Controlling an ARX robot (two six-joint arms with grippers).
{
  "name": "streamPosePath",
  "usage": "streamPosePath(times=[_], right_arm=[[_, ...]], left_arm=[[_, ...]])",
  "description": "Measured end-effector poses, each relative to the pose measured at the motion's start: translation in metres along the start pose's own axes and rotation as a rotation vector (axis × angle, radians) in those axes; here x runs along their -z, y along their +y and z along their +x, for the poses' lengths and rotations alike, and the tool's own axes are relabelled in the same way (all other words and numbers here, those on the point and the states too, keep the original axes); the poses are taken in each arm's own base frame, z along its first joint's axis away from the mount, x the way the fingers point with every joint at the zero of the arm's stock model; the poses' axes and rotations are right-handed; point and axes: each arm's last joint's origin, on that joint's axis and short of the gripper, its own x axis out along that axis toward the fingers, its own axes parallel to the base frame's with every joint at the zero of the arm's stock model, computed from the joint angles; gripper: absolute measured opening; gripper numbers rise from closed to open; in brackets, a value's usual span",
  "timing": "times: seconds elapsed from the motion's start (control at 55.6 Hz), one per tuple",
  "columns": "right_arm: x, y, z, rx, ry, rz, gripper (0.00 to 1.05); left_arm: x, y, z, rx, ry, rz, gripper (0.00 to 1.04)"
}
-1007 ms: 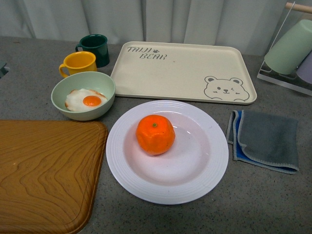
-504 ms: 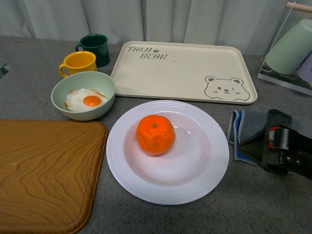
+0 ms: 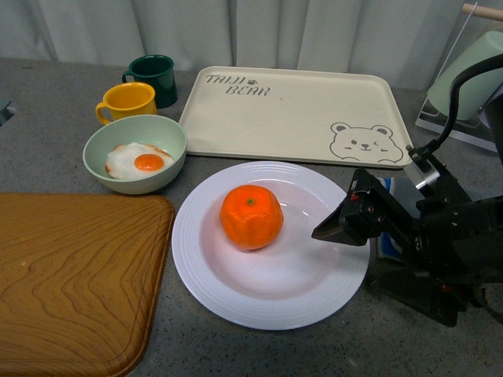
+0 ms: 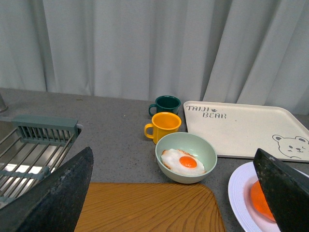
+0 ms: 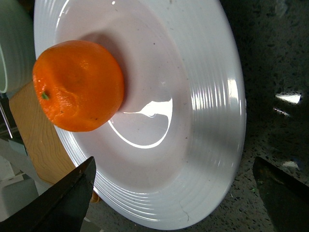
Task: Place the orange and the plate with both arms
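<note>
The orange (image 3: pixel 250 217) sits a little left of centre in the white ribbed plate (image 3: pixel 236 298) at the middle of the counter. My right gripper (image 3: pixel 334 229) is open, low over the plate's right rim, its tips pointing at the orange but apart from it. In the right wrist view the plate's rim (image 5: pixel 212 96) lies between the spread fingers (image 5: pixel 63 203), with the orange (image 5: pixel 77 86) further in. My left gripper (image 4: pixel 169 212) is open above the wooden board (image 4: pixel 145 208) and holds nothing. It does not show in the front view. One left finger half hides the orange (image 4: pixel 258 198).
A pale green bowl (image 3: pixel 134 154) with a fried egg, a yellow mug (image 3: pixel 126 102) and a dark green mug (image 3: pixel 153 78) stand back left. A cream bear tray (image 3: pixel 295 114) lies behind the plate. The wooden board (image 3: pixel 75 275) fills the front left. A cup rack (image 3: pixel 471 78) stands back right.
My right arm has come in from the right, over the grey cloth, and reached the plate's right rim. The orange and plate have not moved.
</note>
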Motion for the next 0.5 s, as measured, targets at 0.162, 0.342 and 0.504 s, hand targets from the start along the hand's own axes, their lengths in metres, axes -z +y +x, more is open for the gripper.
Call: streamPosePath(times=[0.162,0.342,0.504], right_arm=[[-0.002,-0.002,0.009,-0.014,0.005,0.059,0.95],[-0.005,0.000,0.020,0.011,0.018,0.110,0.71],[-0.005,0.000,0.025,0.073,0.050,0.145,0.45]], left_arm=[[0.000,0.000,0.000,0.000,0.000,0.000,0.98],[0.000,0.000,0.000,0.000,0.000,0.000,0.98],[0.000,0.000,0.000,0.000,0.000,0.000,0.98]])
